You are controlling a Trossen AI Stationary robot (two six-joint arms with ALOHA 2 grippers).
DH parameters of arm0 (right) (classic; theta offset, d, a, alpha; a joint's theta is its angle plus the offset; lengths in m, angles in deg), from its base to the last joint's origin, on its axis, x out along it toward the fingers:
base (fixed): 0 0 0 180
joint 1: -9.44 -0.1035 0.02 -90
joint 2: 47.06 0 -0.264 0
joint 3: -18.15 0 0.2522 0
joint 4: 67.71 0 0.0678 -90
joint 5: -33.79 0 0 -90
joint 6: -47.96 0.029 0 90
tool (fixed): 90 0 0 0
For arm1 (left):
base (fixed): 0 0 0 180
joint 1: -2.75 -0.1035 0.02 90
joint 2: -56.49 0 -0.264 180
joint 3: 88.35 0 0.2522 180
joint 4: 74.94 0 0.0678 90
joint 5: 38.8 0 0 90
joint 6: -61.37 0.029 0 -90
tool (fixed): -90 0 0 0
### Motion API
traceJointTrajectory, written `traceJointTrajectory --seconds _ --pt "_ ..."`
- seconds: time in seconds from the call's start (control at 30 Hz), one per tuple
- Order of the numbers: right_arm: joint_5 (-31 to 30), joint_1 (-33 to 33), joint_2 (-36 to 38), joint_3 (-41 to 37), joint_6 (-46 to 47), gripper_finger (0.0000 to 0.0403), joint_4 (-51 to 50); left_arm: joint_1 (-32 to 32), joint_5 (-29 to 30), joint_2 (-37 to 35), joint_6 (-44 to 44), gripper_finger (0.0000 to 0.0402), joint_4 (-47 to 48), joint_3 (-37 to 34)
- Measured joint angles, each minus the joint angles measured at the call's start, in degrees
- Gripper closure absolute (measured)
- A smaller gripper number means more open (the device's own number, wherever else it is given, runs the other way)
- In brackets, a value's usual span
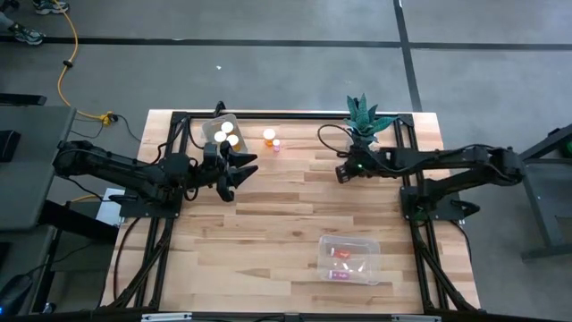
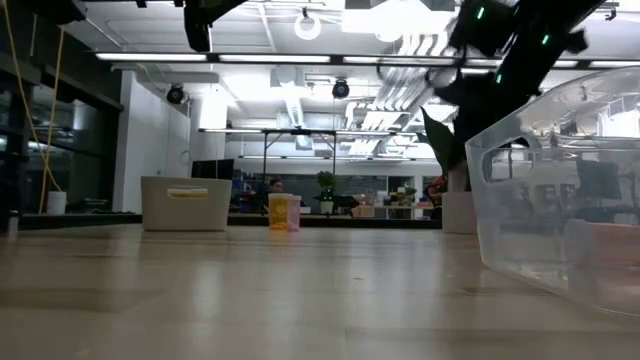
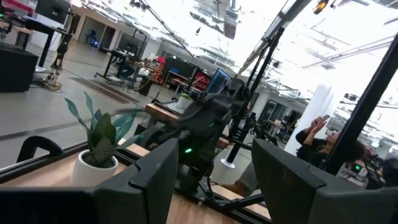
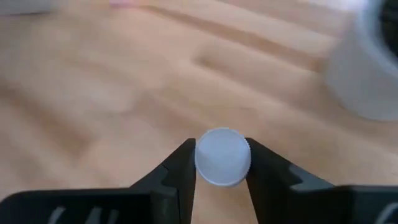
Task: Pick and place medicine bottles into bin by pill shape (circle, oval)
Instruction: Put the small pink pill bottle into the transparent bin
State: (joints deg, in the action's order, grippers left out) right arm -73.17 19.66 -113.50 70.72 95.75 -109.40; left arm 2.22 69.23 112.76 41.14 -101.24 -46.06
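Observation:
My right gripper [image 1: 340,170] hangs over the table's middle right, near the potted plant [image 1: 365,121], shut on a medicine bottle. Only the bottle's round white cap [image 4: 222,157] shows, in the right wrist view. My left gripper [image 1: 239,170] is open and empty, raised at the middle left beside an opaque grey tub [image 1: 223,132] holding white-capped bottles. Two more bottles [image 1: 269,136] [image 1: 276,145] stand upright on the table at the far middle. They also show in the low view [image 2: 284,212]. My right gripper pinches the bottle's white cap by its rim [image 4: 202,160] between its two fingers [image 4: 180,169]. The cap's flat top faces the wrist camera, and the bottle's body is hidden behind the cap. The bottle is lifted clear of the table.
A clear tub [image 1: 350,258] with reddish bottles in it sits at the near right and looms large in the low view [image 2: 560,200]. The white-potted plant stands at the far right [image 3: 96,163]. A person stands in the room beyond the table [image 3: 323,146].

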Motion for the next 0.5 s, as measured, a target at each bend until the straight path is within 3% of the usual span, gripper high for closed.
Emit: traceJointTrajectory --seconds 0.17,0.27,0.4,0.5 --pt "8.1 -11.37 6.32 1.0 -1.19 0.0297 6.91 0.0 -0.97 0.0 0.67 0.0209 0.97 0.0" --pt "13.53 -19.59 7.52 1.0 2.83 0.0298 14.18 0.02 -1.07 0.02 -0.6 0.0209 2.67 0.0" --pt "17.28 -29.97 5.21 1.04 9.44 0.0299 24.69 0.02 -1.38 0.02 -0.66 0.0209 3.53 0.0" --pt "19.35 -35.78 1.0 4.21 11.53 0.0299 23.34 0.02 -1.4 0.02 -0.65 0.0209 3.58 0.0"
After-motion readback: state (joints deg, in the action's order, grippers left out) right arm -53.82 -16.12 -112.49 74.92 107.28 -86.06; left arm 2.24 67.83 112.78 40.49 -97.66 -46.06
